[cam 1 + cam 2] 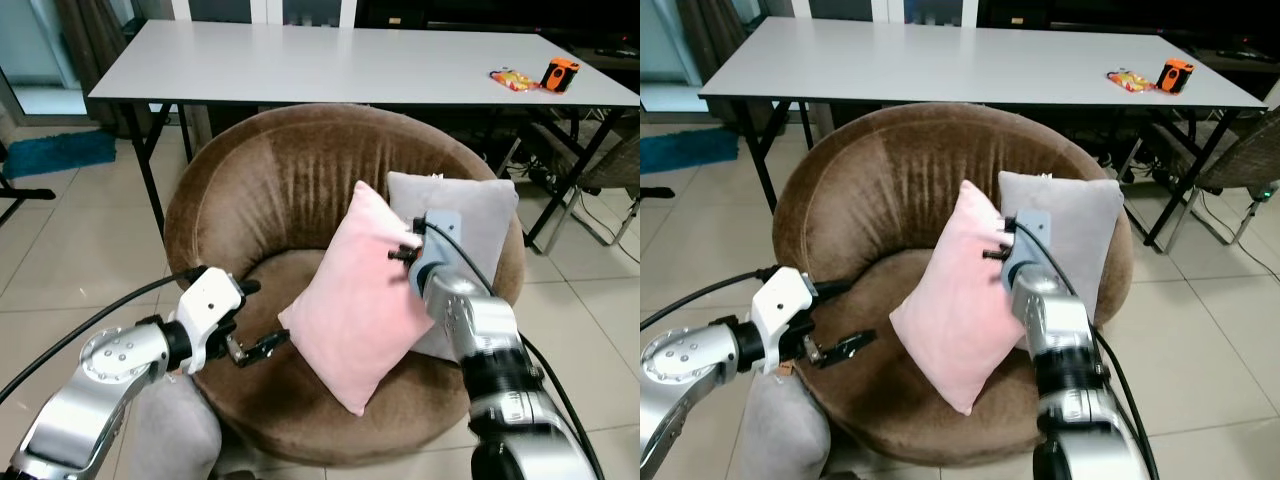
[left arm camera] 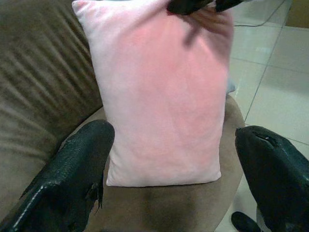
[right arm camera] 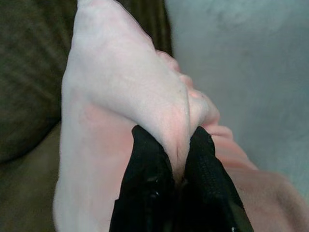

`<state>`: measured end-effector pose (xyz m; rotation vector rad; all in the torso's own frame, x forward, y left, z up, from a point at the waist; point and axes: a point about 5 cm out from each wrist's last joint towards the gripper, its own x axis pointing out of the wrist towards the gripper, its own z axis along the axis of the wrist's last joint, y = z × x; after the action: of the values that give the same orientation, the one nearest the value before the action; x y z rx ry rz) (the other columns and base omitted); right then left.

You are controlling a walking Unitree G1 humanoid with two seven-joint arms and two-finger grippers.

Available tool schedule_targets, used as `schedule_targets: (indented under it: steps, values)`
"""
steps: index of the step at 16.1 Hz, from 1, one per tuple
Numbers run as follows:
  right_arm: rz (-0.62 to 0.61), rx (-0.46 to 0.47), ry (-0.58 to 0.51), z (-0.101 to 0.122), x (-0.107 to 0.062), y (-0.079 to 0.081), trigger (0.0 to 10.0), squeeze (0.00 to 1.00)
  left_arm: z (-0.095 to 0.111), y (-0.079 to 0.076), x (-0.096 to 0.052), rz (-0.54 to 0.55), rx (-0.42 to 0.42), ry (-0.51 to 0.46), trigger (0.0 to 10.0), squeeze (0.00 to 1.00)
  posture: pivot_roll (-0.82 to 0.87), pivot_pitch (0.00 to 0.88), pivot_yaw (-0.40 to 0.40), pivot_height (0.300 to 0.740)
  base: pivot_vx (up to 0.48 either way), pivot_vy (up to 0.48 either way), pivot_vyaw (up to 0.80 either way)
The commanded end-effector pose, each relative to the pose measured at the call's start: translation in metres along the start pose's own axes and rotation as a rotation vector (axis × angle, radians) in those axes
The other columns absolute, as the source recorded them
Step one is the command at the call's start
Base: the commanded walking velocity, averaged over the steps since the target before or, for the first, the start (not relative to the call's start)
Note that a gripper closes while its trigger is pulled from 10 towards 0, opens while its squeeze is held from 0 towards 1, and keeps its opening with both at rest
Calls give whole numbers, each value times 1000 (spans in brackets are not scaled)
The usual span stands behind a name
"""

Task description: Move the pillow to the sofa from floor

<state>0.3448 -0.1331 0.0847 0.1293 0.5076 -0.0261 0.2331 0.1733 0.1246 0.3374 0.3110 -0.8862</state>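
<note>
Pale floor tiles (image 1: 60, 250) surround a round brown sofa chair (image 1: 290, 180), where the pink pillow (image 1: 360, 300) stands tilted on the seat's right side, leaning against a grey pillow (image 1: 470, 215) at the right rim. Right gripper (image 3: 176, 166) fingers are pinched on its upper edge. Left gripper (image 2: 174, 169) hangs over the seat's front left, fingers spread, just beside the pillow.

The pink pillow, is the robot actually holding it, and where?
Yes. The right gripper is shut on a pinched fold at the upper edge of the pink pillow, which stands on the brown sofa. The left gripper is open, holding nothing.
</note>
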Motion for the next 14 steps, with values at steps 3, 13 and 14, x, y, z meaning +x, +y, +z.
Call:
schedule_targets:
  steps: [3, 13, 14]
  values:
    - [65, 101, -137, 12, 9, -6, 10000, 1000, 3, 0, 0, -13, 11, 2, 10000, 0, 55, 0, -49, 740, 0, 0, 0]
    - [122, -133, -412, 46, -13, -21, 10000, 0, 6, 12, -14, 428, -44, -122, 10000, 0, 32, 0, -49, 740, 0, 0, 0]
    - [144, -129, -422, 43, -22, -17, 10000, 0, 5, 12, -16, 465, -53, -122, 10000, 0, 34, 0, -54, 740, 0, 0, 0]
